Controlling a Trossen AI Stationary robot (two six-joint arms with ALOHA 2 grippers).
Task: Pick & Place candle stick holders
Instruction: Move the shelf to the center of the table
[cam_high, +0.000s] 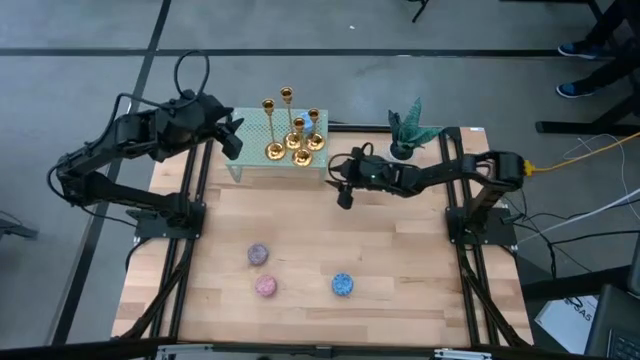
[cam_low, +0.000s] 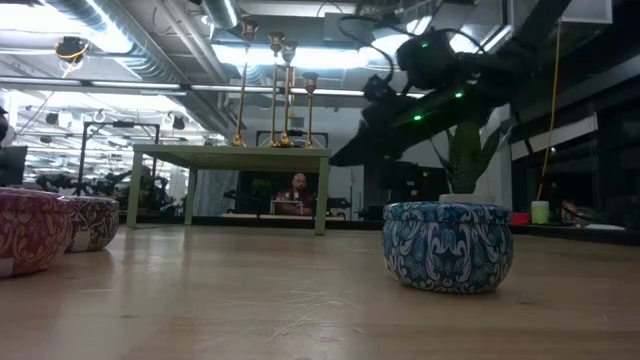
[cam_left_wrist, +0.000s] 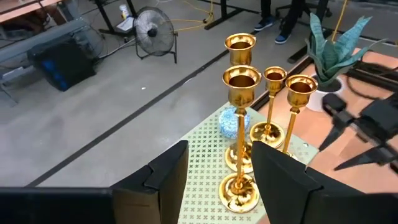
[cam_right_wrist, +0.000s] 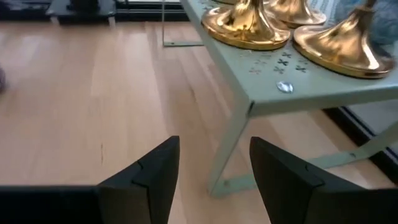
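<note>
**Grippers hover at the green stand, both empty**

Fingers of the left gripper (cam_left_wrist: 217, 180) stand apart with nothing between them, poised above the left edge of the pale green stand (cam_high: 250, 152); the nearest candle stick holder (cam_left_wrist: 240, 137) rises just ahead of the gap, not touched. Jaws of the right gripper (cam_right_wrist: 213, 174) are likewise parted and empty, low beside the stand's right leg, over bare wood.

All four candle stick holders (cam_high: 293, 128) stand upright and close together on the stand's patterned top, at the far edge of the wooden table (cam_high: 400, 260). Three round candles (cam_high: 300, 278) lie well apart from them near the table's front, and a potted plant (cam_high: 408, 130) sits at the far right. Beyond is grey floor, a fan (cam_left_wrist: 152, 26) and desks.

The left arm reaches in from the far left corner; the right arm stretches leftward across the table's far side.
</note>
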